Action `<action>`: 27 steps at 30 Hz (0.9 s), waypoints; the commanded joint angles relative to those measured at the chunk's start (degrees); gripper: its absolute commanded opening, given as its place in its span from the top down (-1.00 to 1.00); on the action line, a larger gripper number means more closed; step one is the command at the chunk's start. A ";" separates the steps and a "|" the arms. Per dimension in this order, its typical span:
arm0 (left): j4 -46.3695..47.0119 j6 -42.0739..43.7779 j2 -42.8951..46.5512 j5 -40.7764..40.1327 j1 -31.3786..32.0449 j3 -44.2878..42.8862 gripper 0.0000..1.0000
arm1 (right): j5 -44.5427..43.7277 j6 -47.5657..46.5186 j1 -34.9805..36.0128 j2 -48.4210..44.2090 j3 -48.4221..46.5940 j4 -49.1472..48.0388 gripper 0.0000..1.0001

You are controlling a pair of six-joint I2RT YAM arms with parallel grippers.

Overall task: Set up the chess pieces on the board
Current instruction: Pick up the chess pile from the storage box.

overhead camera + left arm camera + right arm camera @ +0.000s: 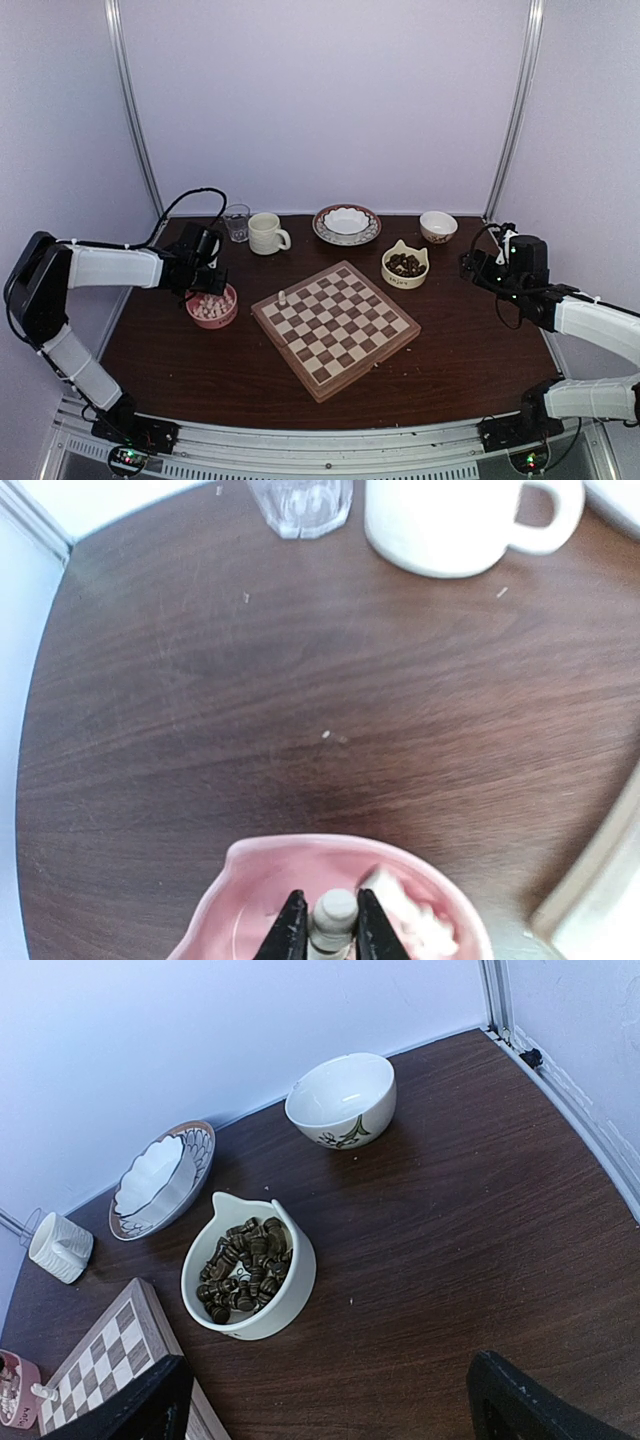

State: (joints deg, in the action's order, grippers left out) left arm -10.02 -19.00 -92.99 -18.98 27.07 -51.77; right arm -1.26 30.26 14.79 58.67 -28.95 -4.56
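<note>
- Just left of the board (335, 325), the left gripper (325, 928) hangs over a pink bowl (300, 846). Its fingers are pressed in on a pale chess piece (337, 910), pinching it below its round head.
- More pale pieces (420, 920) lie heaped in that bowl, beside the pinched one. The bowl sits near the board's left corner, apart from it.
- On the board, near that left corner, a lone pale piece (282, 297) stands upright.
- Behind the board to the left, a clear glass (237, 222) and a white mug (266, 233) stand side by side near the back wall.
- Behind the board's far corner sits a patterned plate (370, 236) with a white scalloped bowl (346, 219) on it.
- Near the board's back right edge, a cream bowl (290, 1300) with ear-like points holds dark pieces (245, 1270). A small white bowl (438, 226) stands farther back.
- Well to the right of the board, the right gripper (330, 1410) is spread wide with nothing between its fingers.
- The dark table (460, 350) is bare wood in front of and right of the board. Metal posts rise at its back corners.
</note>
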 commanded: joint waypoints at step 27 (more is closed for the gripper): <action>8.57 -2.03 21.10 19.58 1.58 10.58 0.63 | 14.16 -8.13 8.44 2.24 -1.97 -11.59 -0.89</action>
State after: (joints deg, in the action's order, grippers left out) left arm -1.74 -21.37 -74.15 -8.32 28.34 -42.22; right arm 7.68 27.07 19.22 60.07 -28.99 -10.59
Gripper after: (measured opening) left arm 0.181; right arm 0.949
